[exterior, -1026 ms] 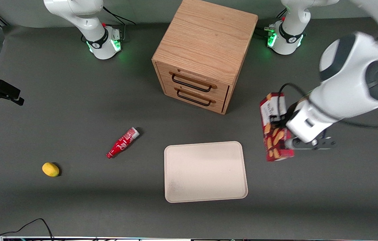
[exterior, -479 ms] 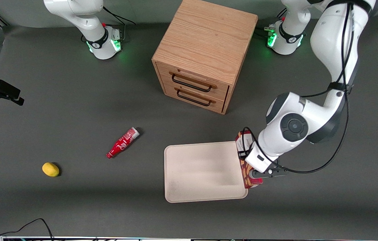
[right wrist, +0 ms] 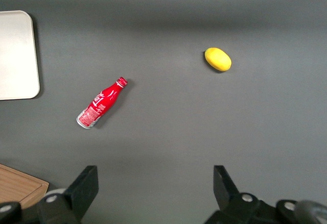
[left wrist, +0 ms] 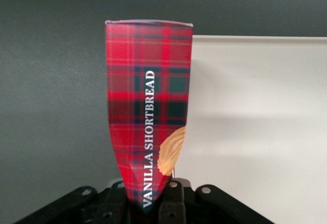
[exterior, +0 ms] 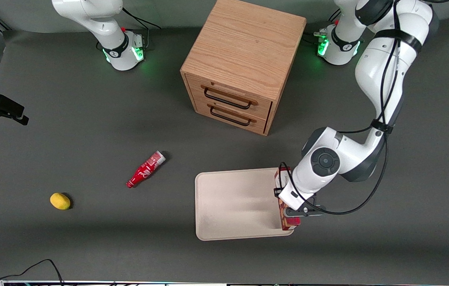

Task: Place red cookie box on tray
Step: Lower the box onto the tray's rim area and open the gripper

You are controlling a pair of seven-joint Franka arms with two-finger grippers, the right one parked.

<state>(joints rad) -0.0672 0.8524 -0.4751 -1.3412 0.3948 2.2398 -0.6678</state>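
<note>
Cookie box [exterior: 284,222], red tartan w/ shortbread pics, is held clamped in the gripper [exterior: 290,217] over the tray [exterior: 236,204], at the tray's edge toward the working arm's end of the table. A sec ago it was carried high, well clear of the tray; half a sec ago it was just crossing the rim. Placement is judged nearly done: only release is still needed. Also seen: wooden drawer unit [exterior: 240,67], red bottle [exterior: 145,169], lemon [exterior: 60,201], all apart from the tray.
</note>
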